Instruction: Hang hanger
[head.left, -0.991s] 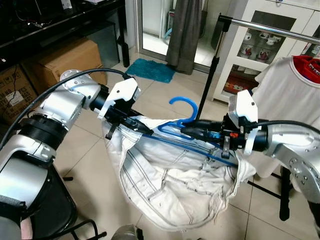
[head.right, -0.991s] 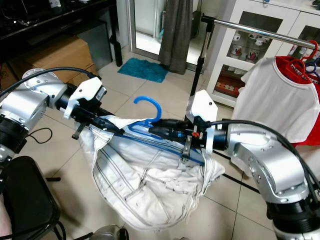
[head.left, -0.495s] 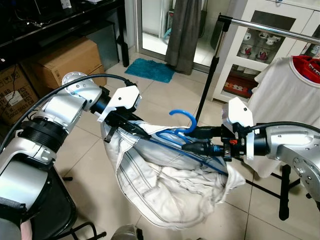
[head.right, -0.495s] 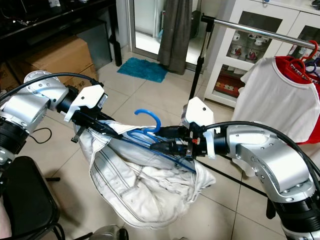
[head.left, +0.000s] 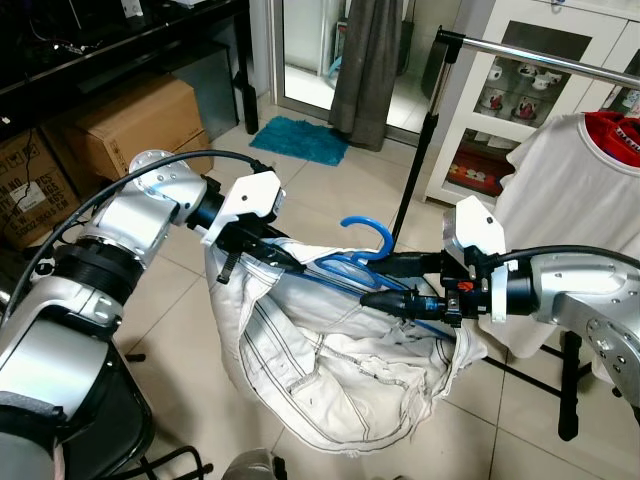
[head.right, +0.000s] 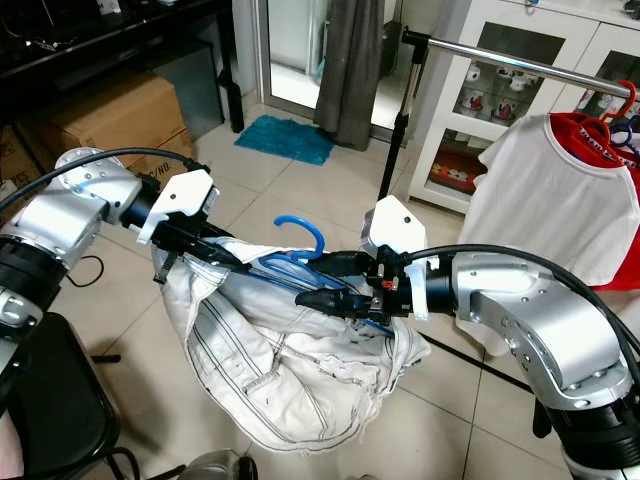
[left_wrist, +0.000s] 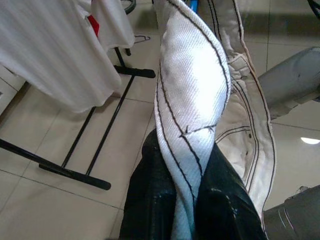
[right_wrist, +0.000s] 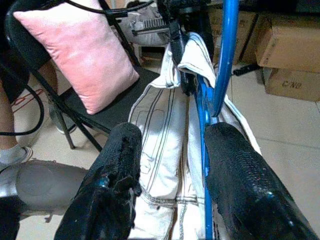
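Observation:
A blue plastic hanger (head.left: 362, 240) carries a white denim garment (head.left: 340, 370) that sags below it between my two arms. My left gripper (head.left: 272, 254) is shut on the garment's seamed edge at the hanger's left end; in the left wrist view the cloth (left_wrist: 192, 115) is pinched between the black fingers (left_wrist: 150, 205). My right gripper (head.left: 350, 282) is open at the hanger's right side. In the right wrist view its fingers (right_wrist: 117, 185) stand wide apart, with the blue hanger bar (right_wrist: 222, 65) and cloth (right_wrist: 160, 130) between them.
A metal clothes rail (head.left: 540, 55) stands at the back right, with a white T-shirt (head.left: 570, 190) hanging on it before a white cabinet. Cardboard boxes (head.left: 130, 125) and a blue mat (head.left: 300, 140) lie on the tiled floor. A black chair (head.left: 90, 400) holds a pink pillow (right_wrist: 75, 55).
My right gripper's fingers have parted from the hanger, the lower one dropping. The garment was bunched up half a second ago and still hangs in folds.

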